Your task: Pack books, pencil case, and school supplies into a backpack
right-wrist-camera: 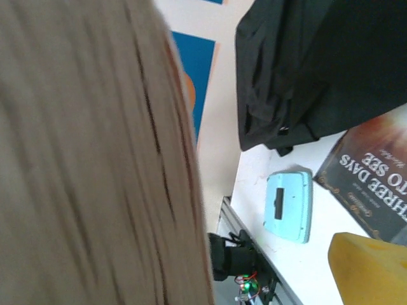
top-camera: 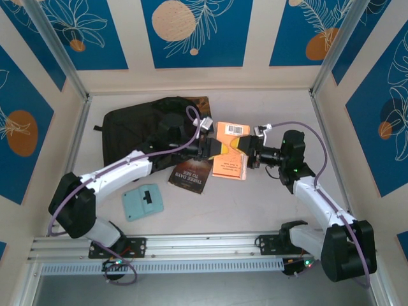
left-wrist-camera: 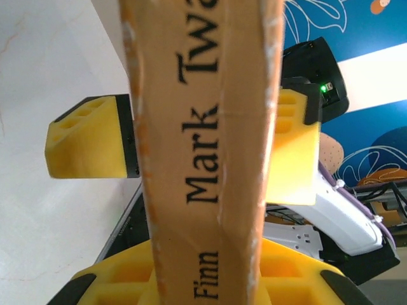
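Backpack (top-camera: 134, 127) one, orange book (top-camera: 229, 167) one.

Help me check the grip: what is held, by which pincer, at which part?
The left pincer clamps the orange book at its spine edge, near the "Finn" end. The right pincer straddles it open, holding nothing.

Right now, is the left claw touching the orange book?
Touching. Left wrist view: the orange book stands clamped between the yellow fingers of the left claw, flush on both sides, no gap.
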Motion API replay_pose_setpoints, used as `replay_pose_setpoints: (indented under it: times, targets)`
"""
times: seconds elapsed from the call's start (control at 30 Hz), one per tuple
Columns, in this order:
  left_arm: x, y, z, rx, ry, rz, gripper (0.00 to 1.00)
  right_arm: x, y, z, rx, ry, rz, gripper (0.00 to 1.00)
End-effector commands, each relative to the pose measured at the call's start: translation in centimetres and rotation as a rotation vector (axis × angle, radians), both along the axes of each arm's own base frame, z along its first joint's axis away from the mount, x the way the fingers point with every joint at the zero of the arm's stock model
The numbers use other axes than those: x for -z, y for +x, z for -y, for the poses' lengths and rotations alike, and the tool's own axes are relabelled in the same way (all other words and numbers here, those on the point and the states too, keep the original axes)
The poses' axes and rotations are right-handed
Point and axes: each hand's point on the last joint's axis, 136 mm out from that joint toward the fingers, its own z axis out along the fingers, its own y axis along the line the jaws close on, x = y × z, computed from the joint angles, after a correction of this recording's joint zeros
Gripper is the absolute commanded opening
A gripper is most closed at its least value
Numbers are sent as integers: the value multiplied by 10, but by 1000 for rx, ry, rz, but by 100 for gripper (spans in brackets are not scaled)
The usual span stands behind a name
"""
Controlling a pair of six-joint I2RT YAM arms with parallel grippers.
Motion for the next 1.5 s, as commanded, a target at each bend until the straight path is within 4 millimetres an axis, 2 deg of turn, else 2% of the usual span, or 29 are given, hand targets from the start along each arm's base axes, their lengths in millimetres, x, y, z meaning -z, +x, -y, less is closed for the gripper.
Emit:
replay_pose_setpoints:
  times: [0.0, 0.1, 0.17, 0.47, 0.53, 0.77, 0.8, 0.9, 0.93, 1.03, 1.13, 1.23, 1.47]
  targets:
    - [-24, -13, -2, 35, -45, 95, 3, -32, -13, -7, -55, 33, 111, 92]
    - [-11, -8, -3, 16, -1, 84, 3, -36, -16, -4, -32, 6, 130, 82]
    - [-5, -6, -3, 9, 20, 79, 3, -33, -17, -2, -14, -25, 124, 72]
    - [-7, -8, -6, 11, 30, 93, 3, -26, -18, 1, 4, -72, 112, 37]
    - [-6, -8, -7, 8, 40, 99, 3, -25, -19, 2, 6, -80, 110, 33]
    - [-2, -4, -12, -11, 61, 100, 3, -22, -18, 9, 39, -103, 102, 27]
    - [-2, -2, -13, -17, 61, 96, 7, -22, -18, 10, 40, -98, 102, 25]
    - [-6, -3, -10, -3, 34, 88, 36, -25, -21, 6, 3, -76, 108, 19]
    - [-10, -5, -9, 13, 12, 87, 43, -27, -23, 5, -17, -64, 110, 18]
    - [-22, -9, -5, 48, -42, 88, 49, -32, -28, -1, -72, -36, 116, 16]
    - [-32, -12, -5, 69, -75, 106, 48, -39, -36, -7, -115, -11, 137, 13]
    - [-42, -15, -5, 83, -110, 123, 42, -42, -40, -10, -135, -4, 150, 9]
    - [-44, -15, -4, 89, -137, 116, 18, -39, -40, -10, -131, -5, 135, 7]
